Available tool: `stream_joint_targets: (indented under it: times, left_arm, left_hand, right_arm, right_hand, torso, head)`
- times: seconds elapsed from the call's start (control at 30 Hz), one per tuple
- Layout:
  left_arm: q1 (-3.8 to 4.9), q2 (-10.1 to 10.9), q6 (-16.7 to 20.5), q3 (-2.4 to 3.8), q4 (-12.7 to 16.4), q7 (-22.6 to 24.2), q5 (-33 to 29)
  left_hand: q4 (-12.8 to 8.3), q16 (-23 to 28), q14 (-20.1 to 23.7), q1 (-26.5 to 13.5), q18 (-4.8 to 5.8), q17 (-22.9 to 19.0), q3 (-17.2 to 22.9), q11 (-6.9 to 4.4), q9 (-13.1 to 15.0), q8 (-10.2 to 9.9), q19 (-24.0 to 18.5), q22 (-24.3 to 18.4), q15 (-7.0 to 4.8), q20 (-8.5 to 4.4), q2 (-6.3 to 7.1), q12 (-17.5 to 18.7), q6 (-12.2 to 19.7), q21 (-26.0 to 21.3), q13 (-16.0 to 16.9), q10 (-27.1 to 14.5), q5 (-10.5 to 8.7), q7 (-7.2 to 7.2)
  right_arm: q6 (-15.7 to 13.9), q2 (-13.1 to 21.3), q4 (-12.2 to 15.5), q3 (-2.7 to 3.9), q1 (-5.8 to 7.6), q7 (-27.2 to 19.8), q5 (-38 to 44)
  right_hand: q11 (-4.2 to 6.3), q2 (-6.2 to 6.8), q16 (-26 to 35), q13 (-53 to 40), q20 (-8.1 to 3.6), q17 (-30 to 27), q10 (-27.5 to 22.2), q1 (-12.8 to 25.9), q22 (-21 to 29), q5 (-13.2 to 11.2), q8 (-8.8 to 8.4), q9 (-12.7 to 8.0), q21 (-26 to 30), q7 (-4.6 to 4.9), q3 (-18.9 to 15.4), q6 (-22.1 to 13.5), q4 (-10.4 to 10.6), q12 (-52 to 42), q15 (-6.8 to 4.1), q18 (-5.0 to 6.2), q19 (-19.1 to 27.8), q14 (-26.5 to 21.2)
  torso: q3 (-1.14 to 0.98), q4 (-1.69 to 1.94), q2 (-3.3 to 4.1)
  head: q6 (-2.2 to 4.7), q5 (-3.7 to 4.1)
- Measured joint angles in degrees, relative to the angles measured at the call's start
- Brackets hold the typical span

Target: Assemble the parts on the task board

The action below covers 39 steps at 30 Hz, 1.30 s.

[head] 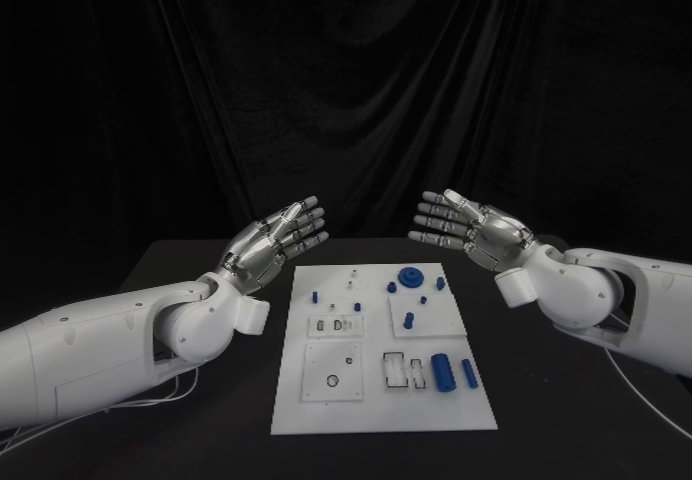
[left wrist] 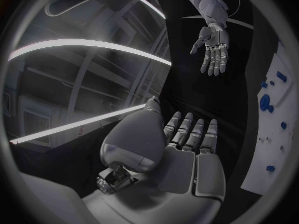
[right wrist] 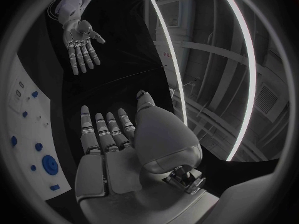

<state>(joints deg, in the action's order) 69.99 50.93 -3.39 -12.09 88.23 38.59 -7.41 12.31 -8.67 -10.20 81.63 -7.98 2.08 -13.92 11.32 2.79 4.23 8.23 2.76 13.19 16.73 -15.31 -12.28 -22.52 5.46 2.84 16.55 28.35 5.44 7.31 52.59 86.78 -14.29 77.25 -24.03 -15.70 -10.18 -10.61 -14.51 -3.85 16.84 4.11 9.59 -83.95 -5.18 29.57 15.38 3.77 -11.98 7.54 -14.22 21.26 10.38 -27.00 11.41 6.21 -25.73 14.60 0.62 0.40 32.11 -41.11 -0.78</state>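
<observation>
The white task board [head: 378,400] lies in the middle of the black table. Small blue parts sit on it: a round blue gear [head: 413,277] near its far edge, a blue peg [head: 408,320] in the middle, and two blue cylinders [head: 443,369] toward the near right. My left hand [head: 274,243] is raised above the table left of the board, fingers straight and apart, holding nothing. My right hand [head: 469,231] is raised to the right of the board's far end, palm facing the left hand, also holding nothing. The left wrist view shows the board [left wrist: 274,149] and the right hand [left wrist: 213,47].
Recessed pockets and slots [head: 335,372] mark the near half of the board. Black table surface [head: 188,270] runs on both sides of the board. A dark curtain hangs behind the table. White cables [head: 130,405] trail under my left arm.
</observation>
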Motion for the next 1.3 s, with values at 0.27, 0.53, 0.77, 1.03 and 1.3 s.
stream_joint_targets:
  times: [0.27,0.53,0.77,1.03,1.3]
  left_arm:
    - [0.10,4.06,0.71,0.00,3.05,0.10,1.17]
    - [0.47,6.73,1.43,0.10,5.12,0.15,1.85]
    - [0.77,8.10,1.78,0.32,6.10,0.17,2.39]
    - [0.93,9.48,1.98,0.59,7.16,0.18,2.86]
    - [1.27,11.14,2.22,0.95,8.78,0.20,3.17]
  left_hand:
    - [-2.11,-1.54,-1.30,2.59,0.00,0.30,4.03,0.07,0.11,0.21,0.64,0.04,0.53,-0.15,0.14,-1.90,-2.36,0.22,0.21,0.78,6.58,1.01]
    - [-2.37,-1.53,-1.30,2.83,0.00,0.29,4.57,0.07,0.11,0.21,0.84,0.03,0.52,0.05,0.38,-2.29,-3.01,0.22,0.20,0.78,7.11,1.25]
    - [-2.52,-1.78,-1.30,2.83,0.00,0.29,5.03,0.40,0.18,0.21,0.84,0.03,0.52,0.05,0.38,-2.54,-3.39,0.42,0.20,0.69,7.39,1.62]
    - [-2.68,-1.80,-1.30,2.82,0.01,0.28,5.18,0.48,0.17,0.21,0.84,0.02,0.52,0.05,0.37,-2.56,-3.39,0.42,0.19,0.76,7.63,1.62]
    - [-2.68,-1.97,-1.33,3.04,0.01,0.29,5.51,0.78,0.17,0.29,0.87,0.02,0.56,0.09,0.59,-2.86,-3.68,0.41,0.19,1.07,7.77,1.92]
  right_arm:
    - [-0.24,0.99,0.98,0.10,5.48,1.93,3.20]
    - [-2.24,0.95,1.05,0.08,9.48,5.69,9.77]
    - [-6.96,-0.46,-0.15,0.08,11.00,9.87,28.19]
    - [-12.30,-2.27,-0.35,0.05,11.49,15.34,53.14]
    - [-16.97,-2.99,1.55,0.05,11.61,20.75,78.72]
  right_hand:
    - [-0.64,0.67,-8.18,-0.13,-0.25,1.00,2.96,-6.41,0.43,6.35,5.39,0.33,-2.22,1.07,5.51,4.90,-7.20,-9.39,-0.51,1.09,-9.24,8.21]
    - [-0.98,1.80,-14.09,-0.01,-0.94,2.16,7.74,-7.54,-0.70,1.85,7.14,0.32,-5.84,1.24,7.26,9.15,-9.34,-12.95,-0.93,3.68,-17.68,17.66]
    - [-0.42,3.24,-20.82,0.26,-5.71,3.93,18.51,-8.92,-6.65,-4.86,8.07,0.31,-17.11,1.37,6.89,17.81,-10.32,-14.12,-5.27,3.66,-29.59,36.45]
    - [2.30,5.28,-31.12,0.32,-8.38,9.13,26.84,-7.32,-14.45,-11.54,4.76,0.11,-29.66,0.59,7.95,21.49,-7.15,-10.53,-8.77,3.66,-37.75,50.03]
    - [4.31,10.10,-56.20,0.32,-10.06,37.76,37.83,-6.97,-50.41,-13.63,-0.35,0.91,-59.37,-1.61,10.97,27.10,0.08,-1.98,-10.57,0.21,-50.79,62.83]
  torso:
    - [0.41,1.26,1.17]
    - [0.63,2.03,3.41]
    - [0.79,2.33,6.18]
    - [1.16,2.83,9.05]
    - [1.61,3.19,11.06]
  head:
    - [-2.52,1.71]
    - [-2.93,2.91]
    - [-1.75,3.97]
    - [-1.18,4.72]
    - [-0.92,5.03]
